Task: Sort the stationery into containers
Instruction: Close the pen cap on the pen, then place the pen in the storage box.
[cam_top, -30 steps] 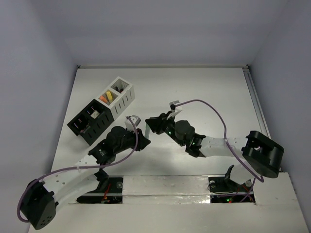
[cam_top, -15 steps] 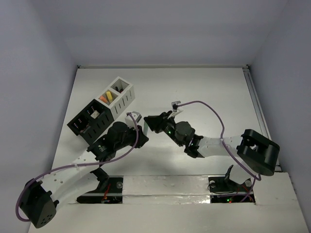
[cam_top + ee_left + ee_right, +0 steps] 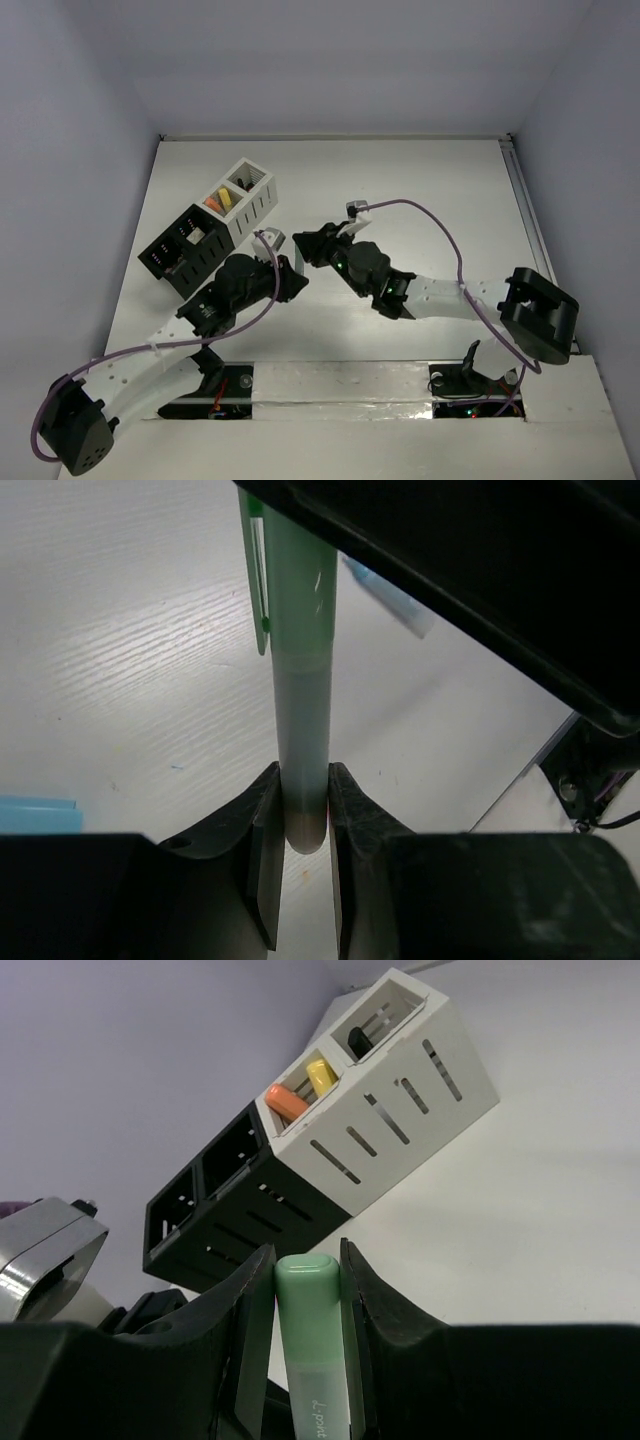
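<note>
A green marker [image 3: 300, 680] with a green cap and a pale grey barrel is held at both ends. My left gripper [image 3: 303, 820] is shut on its grey end. My right gripper [image 3: 308, 1260] is shut on its green cap [image 3: 312, 1290]. In the top view the two grippers, left [image 3: 291, 273] and right [image 3: 304, 250], meet at the table's middle with the marker showing between them. The white container [image 3: 247, 197] holds an orange piece [image 3: 287, 1101], a yellow piece [image 3: 320, 1073] and a black piece [image 3: 357, 1038]. The black container [image 3: 188, 247] stands next to it.
Both containers stand at the left, just beyond the left gripper, and also show in the right wrist view, white [image 3: 400, 1110] and black [image 3: 230, 1210]. A light blue piece [image 3: 395, 600] lies on the table under the right gripper; another [image 3: 35, 815] is at the left edge.
My right gripper has moved slightly left and up, and the gap between it and my left gripper remains. The left gripper has shifted slightly up and right.
</note>
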